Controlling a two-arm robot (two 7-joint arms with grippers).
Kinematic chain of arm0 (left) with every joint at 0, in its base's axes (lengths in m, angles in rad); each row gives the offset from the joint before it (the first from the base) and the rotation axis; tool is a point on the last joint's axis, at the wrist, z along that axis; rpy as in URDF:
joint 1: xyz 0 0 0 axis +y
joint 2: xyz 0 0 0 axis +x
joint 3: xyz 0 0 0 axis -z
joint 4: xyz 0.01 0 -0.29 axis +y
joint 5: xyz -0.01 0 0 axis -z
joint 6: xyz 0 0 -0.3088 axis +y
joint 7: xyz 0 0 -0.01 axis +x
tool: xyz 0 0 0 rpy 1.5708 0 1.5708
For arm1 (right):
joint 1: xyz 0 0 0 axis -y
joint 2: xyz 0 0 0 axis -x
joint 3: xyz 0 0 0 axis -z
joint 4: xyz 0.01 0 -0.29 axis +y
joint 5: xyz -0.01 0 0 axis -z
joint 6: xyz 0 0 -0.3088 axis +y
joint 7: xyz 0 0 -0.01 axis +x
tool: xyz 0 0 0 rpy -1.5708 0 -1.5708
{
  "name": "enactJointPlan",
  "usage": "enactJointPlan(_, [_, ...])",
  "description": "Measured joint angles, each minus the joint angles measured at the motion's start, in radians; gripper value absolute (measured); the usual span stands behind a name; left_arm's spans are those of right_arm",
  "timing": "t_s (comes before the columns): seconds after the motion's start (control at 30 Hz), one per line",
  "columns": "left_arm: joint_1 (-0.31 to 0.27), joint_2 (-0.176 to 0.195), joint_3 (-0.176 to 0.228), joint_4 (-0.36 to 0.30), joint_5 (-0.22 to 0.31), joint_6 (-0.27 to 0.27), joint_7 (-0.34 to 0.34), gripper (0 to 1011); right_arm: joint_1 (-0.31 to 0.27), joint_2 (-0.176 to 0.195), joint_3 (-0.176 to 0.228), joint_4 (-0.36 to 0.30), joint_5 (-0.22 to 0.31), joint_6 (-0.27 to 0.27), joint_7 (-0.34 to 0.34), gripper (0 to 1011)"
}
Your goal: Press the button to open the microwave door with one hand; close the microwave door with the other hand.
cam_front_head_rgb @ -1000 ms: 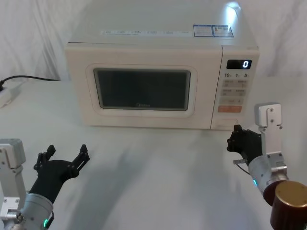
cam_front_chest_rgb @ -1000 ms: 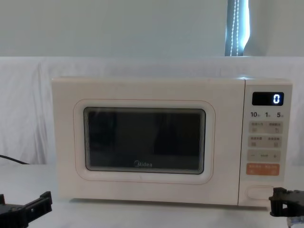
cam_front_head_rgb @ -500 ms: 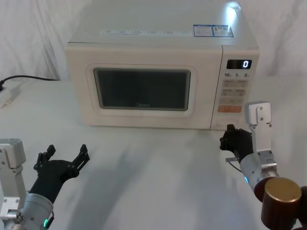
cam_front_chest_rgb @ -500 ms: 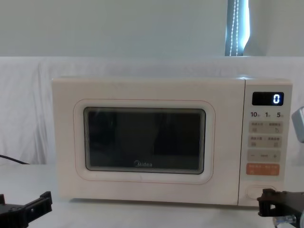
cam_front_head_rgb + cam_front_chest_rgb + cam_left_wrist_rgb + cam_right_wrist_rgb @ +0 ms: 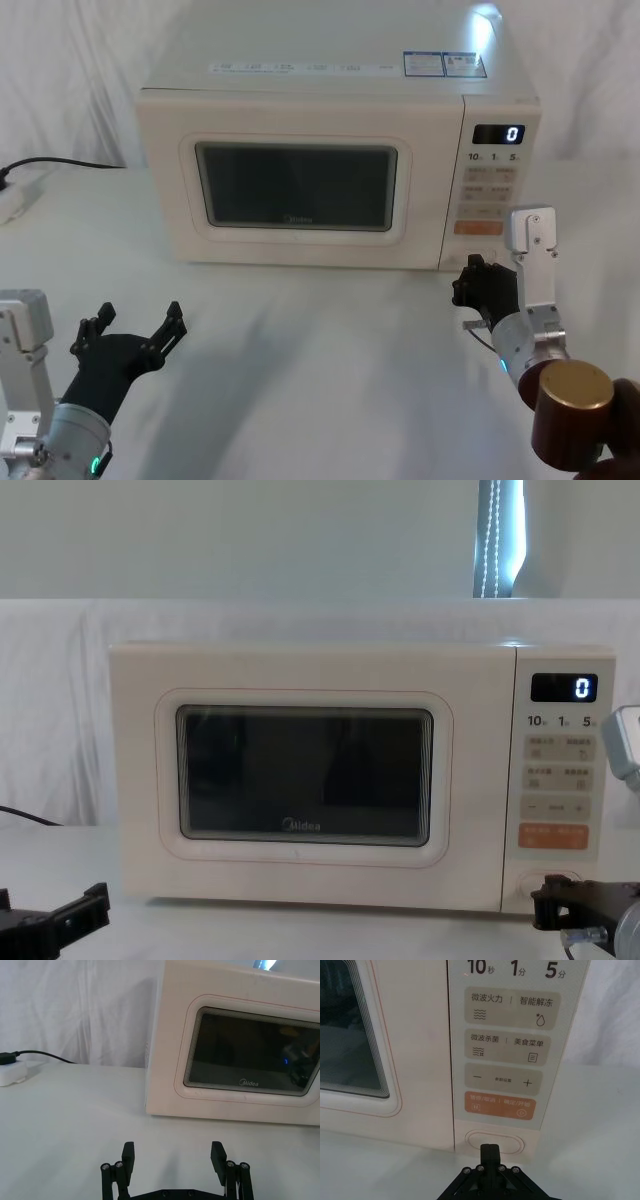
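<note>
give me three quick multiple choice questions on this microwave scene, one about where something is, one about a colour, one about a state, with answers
1. Where is the right gripper?
A. on top of the microwave
B. just in front of the plain button at the bottom of the control panel
C. at the door window

2. What colour is the wide key right above that button?
A. orange
B. green
C. blue

3. What state is the microwave door in?
A. swung fully open
B. taken off
C. shut flush with the front

Answers:
1. B, the right wrist view has the shut black fingertips lined up on the button.
2. A, it is an orange rectangle under the cream keys.
3. C, the head view shows the door flat against the body, while the left gripper hangs open low by the table.
</note>
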Motion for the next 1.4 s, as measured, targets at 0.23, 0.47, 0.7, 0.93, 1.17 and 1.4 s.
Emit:
enactJointPlan(0.23, [0.0, 0.0, 0.0, 0.0, 0.0, 0.0, 0.0, 1001, 0.01, -0.003, 0.005, 0.015, -0.006, -0.001, -0.004, 0])
enactJointPlan(0.47, [0.0, 0.0, 0.0, 0.0, 0.0, 0.0, 0.0, 1001, 0.016, -0.001, 0.006, 0.022, -0.014, 0.001, -0.005, 0])
enactJointPlan(0.7, [0.0, 0.0, 0.0, 0.0, 0.0, 0.0, 0.0, 1001, 0.02, -0.001, 0.008, 0.029, -0.019, 0.004, -0.005, 0])
enactJointPlan(0.93, [0.0, 0.0, 0.0, 0.0, 0.0, 0.0, 0.0, 1001, 0.029, -0.001, 0.01, 0.045, -0.021, 0.002, -0.004, 0])
enactJointPlan(1.17, [0.0, 0.0, 0.0, 0.0, 0.0, 0.0, 0.0, 1001, 0.037, -0.002, 0.012, 0.059, -0.025, 0.0, -0.005, 0])
enactJointPlan(1.4, [0.0, 0.0, 0.0, 0.0, 0.0, 0.0, 0.0, 1001, 0.045, -0.003, 0.014, 0.072, -0.028, -0.001, -0.008, 0])
